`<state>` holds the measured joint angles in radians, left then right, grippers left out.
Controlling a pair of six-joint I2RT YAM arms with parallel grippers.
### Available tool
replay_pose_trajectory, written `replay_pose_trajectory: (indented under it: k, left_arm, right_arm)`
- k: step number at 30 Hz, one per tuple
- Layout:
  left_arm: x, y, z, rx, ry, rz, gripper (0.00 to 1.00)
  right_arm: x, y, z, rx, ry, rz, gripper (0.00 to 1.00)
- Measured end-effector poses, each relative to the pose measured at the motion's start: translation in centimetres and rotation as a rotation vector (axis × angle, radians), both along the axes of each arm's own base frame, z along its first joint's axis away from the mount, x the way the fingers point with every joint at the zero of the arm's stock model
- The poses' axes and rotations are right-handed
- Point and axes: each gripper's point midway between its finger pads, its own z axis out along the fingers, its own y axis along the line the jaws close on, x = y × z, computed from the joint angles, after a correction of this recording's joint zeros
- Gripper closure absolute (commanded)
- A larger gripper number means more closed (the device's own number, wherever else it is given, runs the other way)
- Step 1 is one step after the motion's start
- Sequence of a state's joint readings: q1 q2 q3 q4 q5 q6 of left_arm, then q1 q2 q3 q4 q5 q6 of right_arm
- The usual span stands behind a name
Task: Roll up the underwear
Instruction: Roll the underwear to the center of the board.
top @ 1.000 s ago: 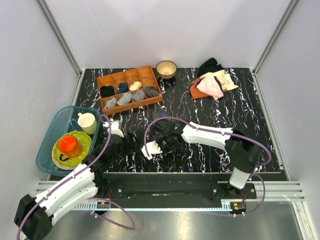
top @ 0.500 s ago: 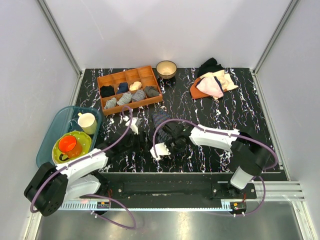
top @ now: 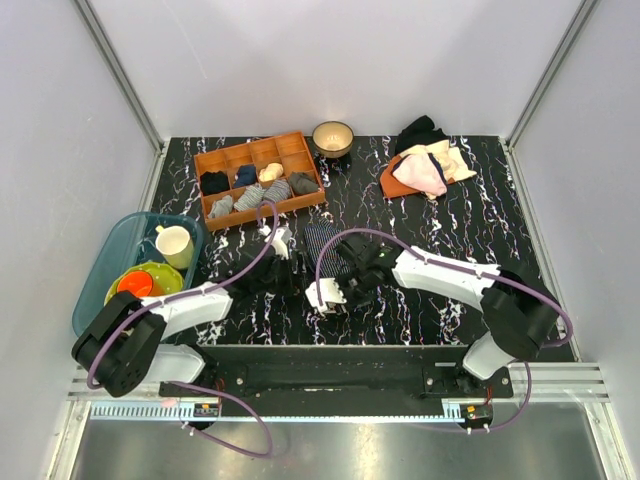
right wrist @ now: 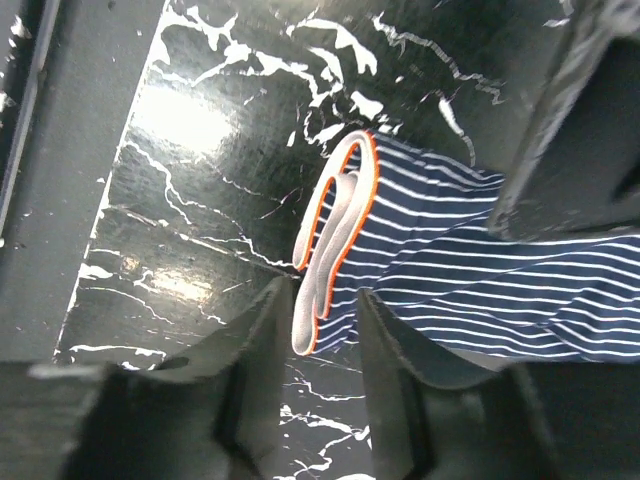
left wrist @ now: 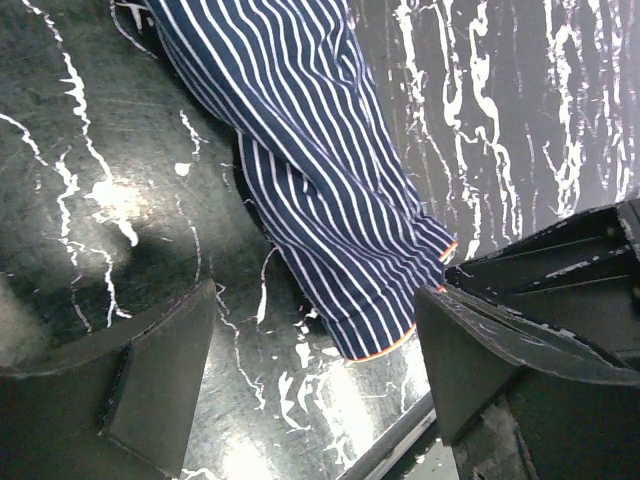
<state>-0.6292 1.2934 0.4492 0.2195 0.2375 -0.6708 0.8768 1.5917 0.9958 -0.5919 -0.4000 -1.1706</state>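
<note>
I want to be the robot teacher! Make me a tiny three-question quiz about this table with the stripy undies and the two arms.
1. Pick one: the wooden tray holds A) rolled cloths, B) spoons, C) fruit.
2. True or false: the left end effector stands wide open at the hem of the underwear.
3. Fill in: the orange cup sits on a ____ plate inside the blue bin.
Key: 1 A; 2 true; 3 green.
</note>
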Motion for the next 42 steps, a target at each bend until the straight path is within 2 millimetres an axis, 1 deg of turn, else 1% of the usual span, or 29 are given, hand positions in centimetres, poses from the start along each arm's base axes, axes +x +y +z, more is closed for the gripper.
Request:
replay_pose_trajectory:
  k: [1, 2, 5, 7, 8, 9, 12, 13, 15, 17, 19, 22, 24, 25, 26, 28, 29, 32, 33, 37, 40, 42]
  left_arm:
    - [0.0, -0.2, 0.1, -0.010, 0.004, 0.000, 0.18]
    - [0.0, -0.3, 0.2, -0.018, 0.003, 0.000, 0.18]
    - [0.1, -0.3, 0.5, -0.024, -0.002, 0.007, 0.18]
    - [0.2, 0.2, 1.0, -0.020, -0.019, 0.026, 0.14]
    - [0.3, 0.5, 1.5, -0.021, -0.039, 0.039, 0.12]
    - [0.4, 0.9, 2.2, -0.021, -0.060, 0.055, 0.10]
    - [1.2, 2.6, 4.9, -0.033, -0.149, 0.127, 0.03]
    - [1.6, 3.5, 6.3, -0.042, -0.196, 0.166, 0.01]
    - [2.0, 5.1, 8.4, -0.051, -0.266, 0.225, 0.01]
    - [2.1, 6.4, 9.7, -0.051, -0.311, 0.271, 0.01]
    - [1.9, 7.6, 10.4, -0.043, -0.341, 0.307, 0.01]
    - [1.3, 8.5, 10.4, -0.027, -0.347, 0.324, 0.01]
    - [0.8, 8.9, 9.8, -0.012, -0.336, 0.325, 0.01]
    - [0.6, 9.1, 9.3, -0.002, -0.324, 0.325, 0.01]
    - [0.3, 9.2, 8.7, 0.008, -0.313, 0.323, 0.01]
    - [-0.2, 9.5, 7.6, 0.027, -0.289, 0.320, 0.01]
    - [-0.4, 9.6, 7.3, 0.032, -0.281, 0.319, 0.01]
    - [-0.9, 9.8, 6.9, 0.034, -0.275, 0.314, 0.01]
    - [-1.1, 9.8, 7.0, 0.025, -0.280, 0.310, 0.01]
    - [-2.0, 8.8, 6.8, -0.032, -0.295, 0.246, 0.09]
    - [-2.9, 7.5, 6.5, -0.076, -0.298, 0.165, 0.11]
    - [-4.0, 6.1, 6.0, -0.095, -0.310, 0.082, 0.11]
  right_arm:
    - [-0.1, 0.2, 0.4, 0.013, 0.006, -0.001, 0.52]
    - [-0.1, 0.4, 0.9, 0.027, 0.007, -0.001, 0.47]
    - [-0.2, 1.2, 2.2, 0.069, 0.010, 0.000, 0.42]
    - [-0.3, 1.4, 2.4, 0.083, 0.016, -0.002, 0.39]
    - [-0.3, 1.5, 2.4, 0.084, 0.019, -0.004, 0.38]
    - [-0.4, 1.6, 2.3, 0.085, 0.020, -0.008, 0.36]
    - [-0.5, 2.0, 2.0, 0.094, 0.013, -0.007, 0.35]
    - [-0.5, 2.1, 1.7, 0.091, 0.010, -0.007, 0.35]
    - [-0.5, 2.2, 0.9, 0.079, 0.007, -0.008, 0.34]
    - [-0.6, 2.2, 0.0, 0.064, 0.011, -0.012, 0.34]
    - [-0.5, 2.1, -0.8, 0.048, 0.010, -0.018, 0.33]
    - [-0.7, 2.0, -2.2, 0.024, 0.006, -0.016, 0.34]
    - [-0.8, 1.8, -3.2, 0.006, 0.006, -0.016, 0.37]
    - [-0.7, 2.1, -3.2, 0.015, 0.001, -0.017, 0.40]
    - [-0.6, 2.2, -3.1, 0.019, -0.003, -0.020, 0.48]
    - [-0.4, 2.4, -3.2, 0.030, -0.012, -0.023, 0.62]
    - [-0.4, 2.4, -3.3, 0.035, -0.016, -0.025, 0.73]
    - [-0.1, 2.5, -3.4, 0.036, -0.030, -0.038, 0.83]
    - [0.0, 2.6, -3.3, 0.038, -0.032, -0.040, 0.84]
    - [-0.2, 2.4, -3.1, 0.028, -0.008, -0.046, 0.86]
    - [-0.9, 1.1, -2.7, -0.013, 0.103, -0.062, 0.86]
    - [-0.9, 0.1, -2.1, -0.050, 0.207, -0.094, 0.86]
